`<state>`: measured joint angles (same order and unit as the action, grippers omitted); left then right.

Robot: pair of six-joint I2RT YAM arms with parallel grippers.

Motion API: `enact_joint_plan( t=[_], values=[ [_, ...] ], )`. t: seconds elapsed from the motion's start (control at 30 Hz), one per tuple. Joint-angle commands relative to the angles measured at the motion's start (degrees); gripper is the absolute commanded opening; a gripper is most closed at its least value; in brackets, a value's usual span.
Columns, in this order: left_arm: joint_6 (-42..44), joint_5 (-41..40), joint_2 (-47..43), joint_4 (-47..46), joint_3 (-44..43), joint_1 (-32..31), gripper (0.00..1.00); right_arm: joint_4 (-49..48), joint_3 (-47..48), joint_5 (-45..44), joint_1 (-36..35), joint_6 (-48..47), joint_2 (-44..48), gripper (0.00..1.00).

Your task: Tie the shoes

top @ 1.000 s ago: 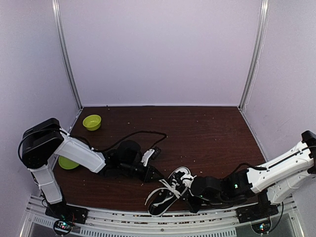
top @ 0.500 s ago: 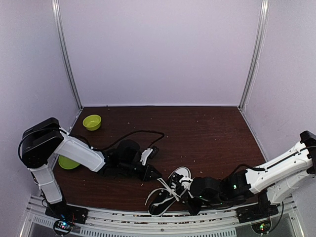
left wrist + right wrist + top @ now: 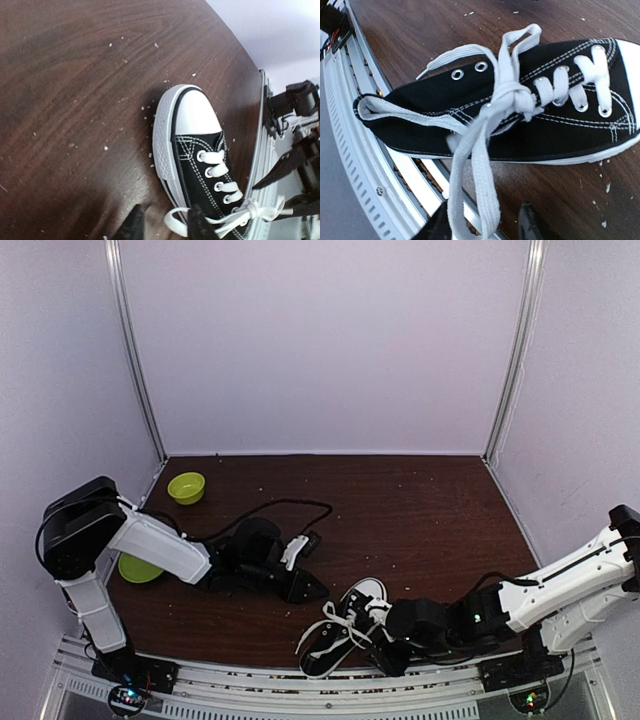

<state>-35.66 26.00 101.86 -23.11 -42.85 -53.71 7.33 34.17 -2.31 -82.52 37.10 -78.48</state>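
The black shoe with white toe cap and sole lies near the table's front edge, toe pointing away. Its white laces are drawn into a knot with loops spreading to both sides. My left gripper sits low by the shoe's left side, open; in the left wrist view a lace loop lies between its spread fingers. My right gripper is at the shoe's right side, open, with a long lace loop hanging loose between its fingers.
A green bowl stands at the back left, and another sits half hidden behind the left arm. A black cable loops over the table. The metal rail runs directly under the shoe's heel.
Both grippers have gone from shut to open, letting the lace loops go slack. The left gripper has drawn back a little to the left; the right one has edged closer to the rail.
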Motion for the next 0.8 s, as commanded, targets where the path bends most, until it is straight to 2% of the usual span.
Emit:
enact_joint_plan(
  t=[0.0,0.13,0.3,0.43,0.57,0.77],
  values=[
    [3.6,-0.3,-4.4,-1.6,0.4,0.8,0.47,2.7,-1.4,-2.9,1.0,1.6,5.4,0.58],
    [4.9,-3.4,-7.9,1.1,1.4,0.9,0.58,-0.6,-4.4,-1.0,4.2,1.8,10.5,0.66],
    [4.2,-4.7,-9.6,0.6,2.6,1.0,0.60,-7.3,-5.4,2.8,9.3,2.4,13.0,0.67],
    [3.2,-5.0,-9.7,-0.1,3.3,1.0,0.60,-7.0,-1.7,4.0,9.9,1.2,9.9,0.64],
    [3.0,-5.0,-9.6,-0.2,3.8,1.0,0.60,-6.4,1.3,5.7,9.6,-0.3,5.6,0.56],
    [2.7,-4.8,-9.2,-0.9,4.2,1.0,0.60,-4.2,3.5,4.9,8.2,-1.4,3.3,0.55]
  ],
)
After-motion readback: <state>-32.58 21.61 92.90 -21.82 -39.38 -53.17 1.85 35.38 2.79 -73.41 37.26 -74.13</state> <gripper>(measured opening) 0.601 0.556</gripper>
